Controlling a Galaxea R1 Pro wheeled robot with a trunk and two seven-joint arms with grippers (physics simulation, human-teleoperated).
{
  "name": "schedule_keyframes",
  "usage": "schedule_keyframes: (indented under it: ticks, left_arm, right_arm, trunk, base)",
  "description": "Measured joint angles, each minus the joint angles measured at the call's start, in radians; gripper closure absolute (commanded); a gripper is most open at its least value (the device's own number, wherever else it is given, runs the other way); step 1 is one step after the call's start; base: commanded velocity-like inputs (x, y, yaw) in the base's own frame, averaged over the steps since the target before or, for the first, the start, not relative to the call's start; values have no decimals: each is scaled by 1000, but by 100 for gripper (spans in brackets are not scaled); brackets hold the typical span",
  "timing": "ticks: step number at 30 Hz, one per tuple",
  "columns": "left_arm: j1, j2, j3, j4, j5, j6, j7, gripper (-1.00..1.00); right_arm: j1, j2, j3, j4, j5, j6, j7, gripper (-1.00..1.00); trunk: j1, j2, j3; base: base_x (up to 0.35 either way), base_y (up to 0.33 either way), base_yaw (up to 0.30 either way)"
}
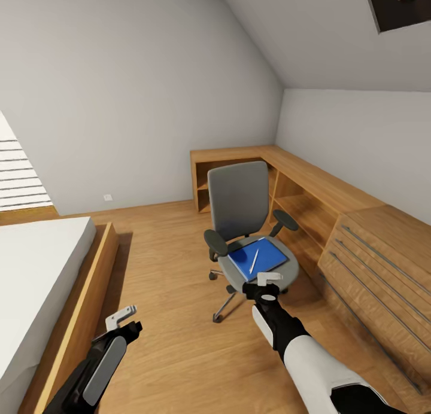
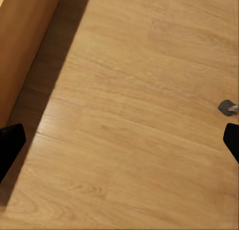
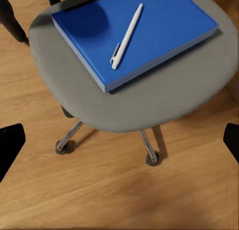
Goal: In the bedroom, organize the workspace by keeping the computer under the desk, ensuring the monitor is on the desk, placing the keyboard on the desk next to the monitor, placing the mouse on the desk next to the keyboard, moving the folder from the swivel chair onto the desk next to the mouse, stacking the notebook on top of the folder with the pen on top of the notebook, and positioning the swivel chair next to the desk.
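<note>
Lower left of the head view: the left gripper (image 1: 124,319), black and grey with pale fingers, hangs over smooth light wood plank floor (image 1: 173,354). In the left wrist view its two dark fingertips (image 2: 10,145) sit at opposite frame edges, spread wide with nothing between them but floor grain.

Lower centre of the head view: the right gripper (image 1: 269,280), on a white and black arm, hovers at the front edge of the grey padded swivel chair (image 1: 239,207). In the right wrist view its dark fingertips (image 3: 11,146) likewise stand far apart at the frame edges, holding nothing.

Centre: the chair's rounded seat carries the flat bright blue rectangular folder (image 3: 139,33), matte with pale edges. The slim white pen (image 3: 126,36) lies diagonally on the folder. Below the seat, chrome legs end in small dark castors.

Left edge: a white mattress sits in a light wood bed frame (image 1: 72,318).

Right and upper centre: a light wood drawer unit (image 1: 377,264) with long bar handles adjoins open wood shelving beneath pale grey sloped walls.
</note>
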Motion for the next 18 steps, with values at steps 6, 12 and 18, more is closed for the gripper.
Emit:
schedule_keyframes:
  ticks: [6, 12, 18]
  left_arm:
    - [-1, 4, -2, -14, -2, -65, -1, -100]
    - [69, 5, -14, -157, -32, -85, 0, -100]
    - [173, 4, -30, -315, -111, -87, 1, -100]
  right_arm:
    - [2, 0, 1, 19, -4, 1, 30, -100]
    - [51, 0, 3, -8, -2, -26, 36, -100]
    - [249, 0, 70, -334, 5, 41, 20, -100]
  trunk:
    - [0, 0, 0]
    - [0, 0, 0]
    - [0, 0, 0]
  base:
    - [0, 0, 0]
    - [0, 0, 0]
    - [0, 0, 0]
